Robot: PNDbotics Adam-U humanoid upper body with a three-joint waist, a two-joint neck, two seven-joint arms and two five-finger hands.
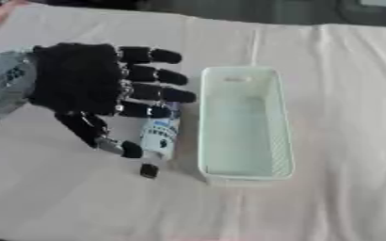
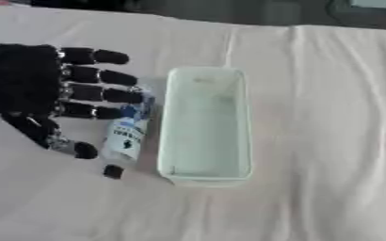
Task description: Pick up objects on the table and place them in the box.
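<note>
The robot's left hand (image 1: 77, 80), fingers spread and straight, hovers just left of a pale green box (image 1: 244, 124) on a table draped in white cloth (image 1: 344, 141). A small bottle (image 1: 160, 134) with a white-and-blue label lies beside the box's left wall, below the fingertips, a small dark piece (image 1: 149, 171) near its lower end.
</note>
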